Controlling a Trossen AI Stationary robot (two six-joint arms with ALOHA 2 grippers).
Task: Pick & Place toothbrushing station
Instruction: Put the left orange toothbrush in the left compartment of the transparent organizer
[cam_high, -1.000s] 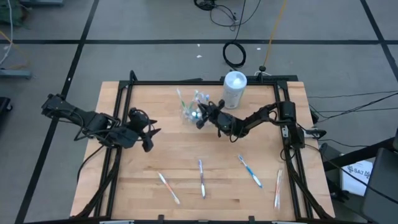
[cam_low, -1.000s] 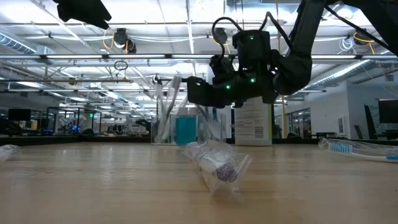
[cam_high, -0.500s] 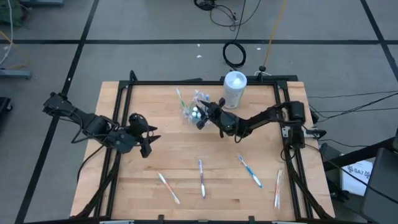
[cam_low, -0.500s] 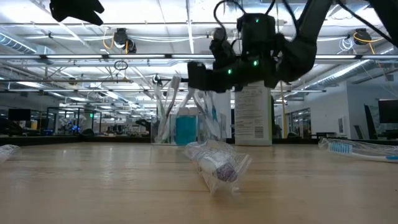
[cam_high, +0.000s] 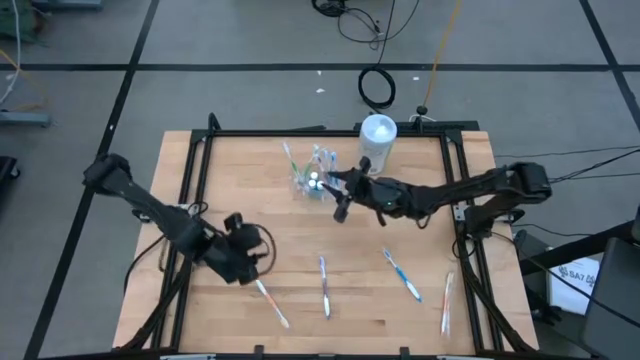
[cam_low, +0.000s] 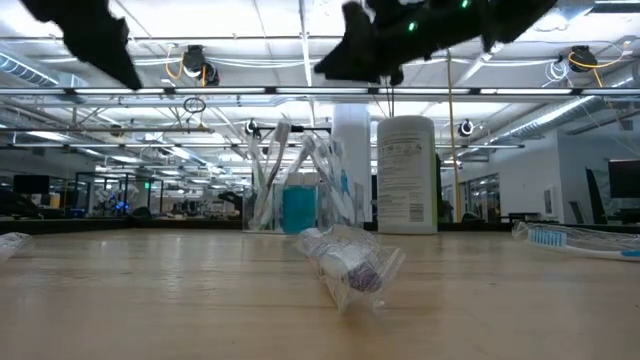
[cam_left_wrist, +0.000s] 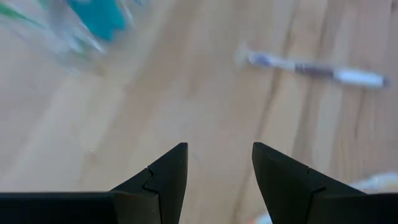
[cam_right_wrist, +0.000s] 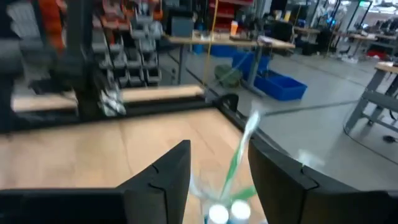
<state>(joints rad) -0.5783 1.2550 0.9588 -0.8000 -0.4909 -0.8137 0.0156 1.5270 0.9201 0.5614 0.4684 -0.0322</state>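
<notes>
Wood worktop, near edge: four toothbrushes (cam_high: 324, 286) still loose. Left gripper (cam_high: 240, 263) open, empty, over the leftmost one. Tumbler (cam_high: 311, 180) near far edge holds several; right gripper (cam_high: 340, 197) beside it, parted, empty. Partly done.

Even, bright overhead light falls on the table (cam_high: 250, 215) in the high view, and shadows under the arms are soft and faint. In the low view, ceiling strip lights glare at about 12 o'clock; both arms read as dark silhouettes against them, and the wrapped item (cam_low: 348, 262) nearest the lens is soft. The left wrist view is smeared, the tumbler (cam_left_wrist: 74, 25) at 11 o'clock perhaps by motion. The right wrist view is blurred too, most around the dark arm at the left.
</notes>
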